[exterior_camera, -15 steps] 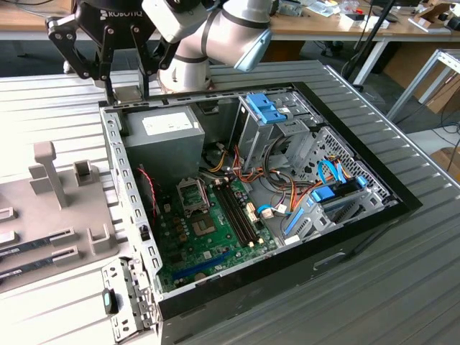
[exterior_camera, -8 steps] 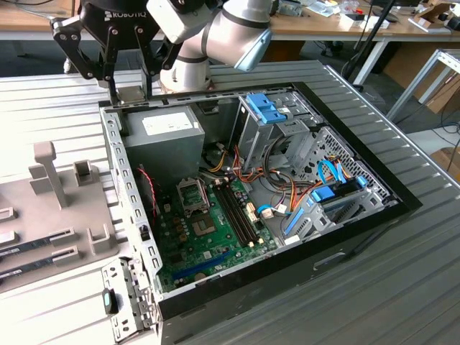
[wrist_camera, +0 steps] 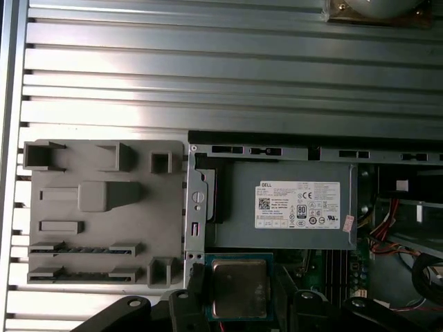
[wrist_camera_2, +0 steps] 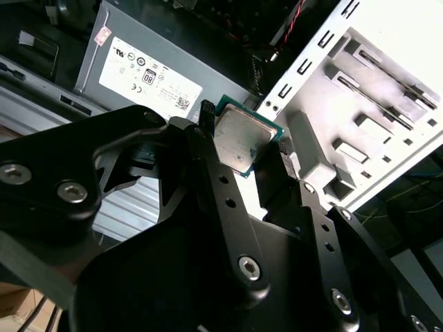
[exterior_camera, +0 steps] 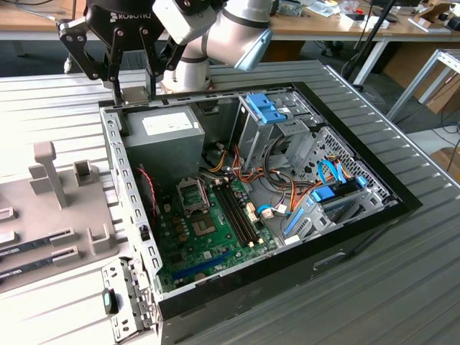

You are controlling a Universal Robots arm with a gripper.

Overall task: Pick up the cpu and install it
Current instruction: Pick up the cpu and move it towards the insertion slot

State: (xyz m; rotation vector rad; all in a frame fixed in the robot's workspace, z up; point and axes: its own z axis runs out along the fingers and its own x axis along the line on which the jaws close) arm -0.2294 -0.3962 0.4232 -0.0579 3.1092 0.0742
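Second wrist view: we see jaws clamped on the cpu (lid showing), above the 11 o'clock corner of the case.

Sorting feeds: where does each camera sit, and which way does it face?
Exterior view: off the arm, looking down into the computer case; arm and gripper show.
Second wrist view: at the wrist, along the gripper toward the cpu.
First wrist view: down past the gripper onto the power supply.
Both wrist views share the cpu.
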